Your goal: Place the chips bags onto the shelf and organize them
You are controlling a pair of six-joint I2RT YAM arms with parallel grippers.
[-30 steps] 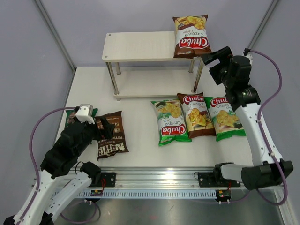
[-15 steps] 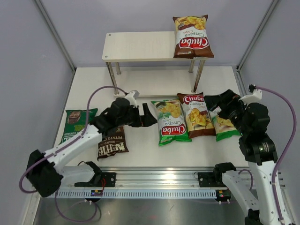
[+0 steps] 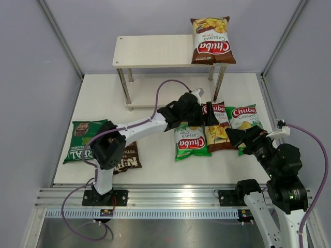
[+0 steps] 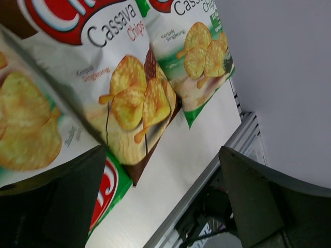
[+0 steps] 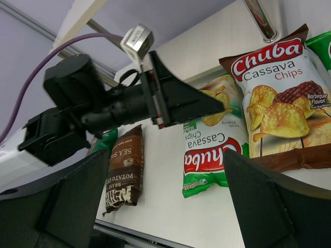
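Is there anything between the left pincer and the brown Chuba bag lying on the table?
Nothing visible does. The open left pincer hangs above the brown Chuba bag, and the left wrist view shows the bag's face uncovered below it.

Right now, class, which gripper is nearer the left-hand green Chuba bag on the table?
Left. The left gripper hovers above the top end of the left-hand green Chuba bag; the right gripper sits further right, past the brown Chuba bag.
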